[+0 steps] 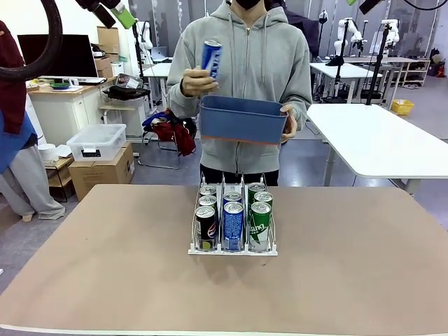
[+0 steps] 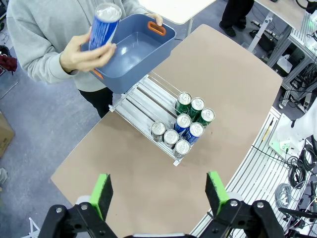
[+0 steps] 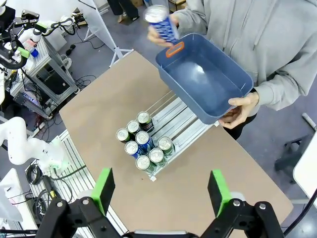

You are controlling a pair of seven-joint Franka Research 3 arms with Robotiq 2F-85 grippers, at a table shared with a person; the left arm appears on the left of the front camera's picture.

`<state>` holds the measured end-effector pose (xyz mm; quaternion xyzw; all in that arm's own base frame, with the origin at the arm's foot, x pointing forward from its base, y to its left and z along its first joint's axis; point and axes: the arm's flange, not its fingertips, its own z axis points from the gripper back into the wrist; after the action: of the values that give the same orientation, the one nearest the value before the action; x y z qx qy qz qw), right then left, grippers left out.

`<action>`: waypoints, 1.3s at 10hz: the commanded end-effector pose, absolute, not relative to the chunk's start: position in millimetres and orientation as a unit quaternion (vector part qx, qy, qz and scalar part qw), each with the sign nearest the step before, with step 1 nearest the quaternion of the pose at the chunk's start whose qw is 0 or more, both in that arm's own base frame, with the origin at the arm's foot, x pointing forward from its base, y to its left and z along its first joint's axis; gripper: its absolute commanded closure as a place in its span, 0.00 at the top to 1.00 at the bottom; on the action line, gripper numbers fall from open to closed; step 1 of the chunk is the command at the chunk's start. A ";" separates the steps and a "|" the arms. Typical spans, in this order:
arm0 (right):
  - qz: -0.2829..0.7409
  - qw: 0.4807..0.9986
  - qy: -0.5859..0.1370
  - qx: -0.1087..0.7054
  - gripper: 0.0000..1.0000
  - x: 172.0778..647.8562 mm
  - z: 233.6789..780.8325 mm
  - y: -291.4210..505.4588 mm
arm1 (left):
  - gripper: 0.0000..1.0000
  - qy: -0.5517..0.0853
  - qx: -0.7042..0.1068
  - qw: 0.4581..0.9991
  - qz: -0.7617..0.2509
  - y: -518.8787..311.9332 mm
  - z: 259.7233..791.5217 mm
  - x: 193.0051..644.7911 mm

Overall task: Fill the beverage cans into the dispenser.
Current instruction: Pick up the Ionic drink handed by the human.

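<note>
The clear three-lane dispenser (image 1: 231,250) stands mid-table with several beverage cans at its near end: black Pepsi cans (image 1: 205,228) in the left lane, blue cans (image 1: 233,226) in the middle, green cans (image 1: 260,225) on the right. Behind it a person holds one blue can (image 1: 211,58) upright in a hand, above an empty blue tub (image 1: 243,120) held by the other hand. My left gripper (image 2: 158,194) and right gripper (image 3: 161,191) hang open high above the table, nothing between their fingers. From above, the dispenser (image 2: 142,98) (image 3: 184,120) has bare lanes on the person's side.
The brown tabletop (image 1: 105,266) spreads wide around the dispenser. A white table (image 1: 378,136) stands at the back right. A clear bin (image 1: 96,142) sits on a box on the floor at the back left.
</note>
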<state>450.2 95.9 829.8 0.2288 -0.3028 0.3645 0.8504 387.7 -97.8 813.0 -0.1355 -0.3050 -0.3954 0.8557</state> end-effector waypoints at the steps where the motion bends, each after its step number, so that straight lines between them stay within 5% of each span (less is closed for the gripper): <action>1: 0.361 0.851 -0.300 0.235 1.00 447.3 827.9 95.4 | 1.00 -0.305 -0.146 0.853 -0.398 -95.4 812.0 385.5; 13: 0.361 0.851 -0.300 0.235 1.00 447.3 827.9 95.4 | 1.00 -0.305 -0.146 0.853 -0.398 -95.4 812.0 385.5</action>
<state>450.2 95.9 829.8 0.2288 -0.3028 0.3645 0.8504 387.7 -97.8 813.0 -0.1355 -0.3050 -0.3954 0.8557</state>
